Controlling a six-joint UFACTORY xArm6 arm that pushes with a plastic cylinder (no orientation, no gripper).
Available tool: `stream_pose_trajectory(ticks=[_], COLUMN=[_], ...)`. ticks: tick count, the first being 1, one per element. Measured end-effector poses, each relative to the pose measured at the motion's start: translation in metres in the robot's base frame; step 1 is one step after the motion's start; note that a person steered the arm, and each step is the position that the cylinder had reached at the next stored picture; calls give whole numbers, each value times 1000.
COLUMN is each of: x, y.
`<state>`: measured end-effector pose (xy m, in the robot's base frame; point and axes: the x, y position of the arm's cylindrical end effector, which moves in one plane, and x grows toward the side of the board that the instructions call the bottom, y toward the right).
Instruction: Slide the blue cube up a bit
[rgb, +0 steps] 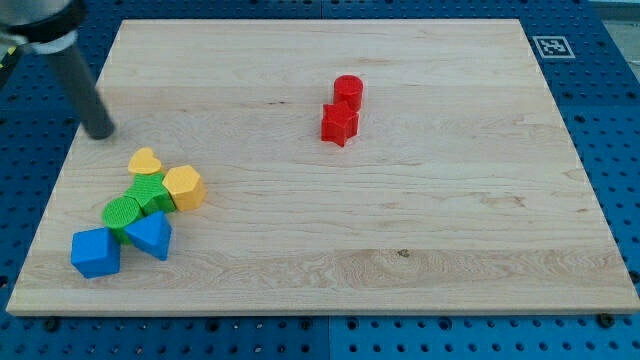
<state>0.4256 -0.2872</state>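
My tip (100, 131), a plain dark rod end with no jaws to open or shut, sits near the wooden board's (420, 220) left edge. Well below it, at the bottom-left corner, lies the blue cube (95, 252), touching a green cylinder (122, 212), with bare grained wood on its left.
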Motion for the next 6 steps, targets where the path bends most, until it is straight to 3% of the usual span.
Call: stream_pose_trajectory(ticks=[2, 4, 6], x=[140, 159, 157], y=[-12, -9, 35])
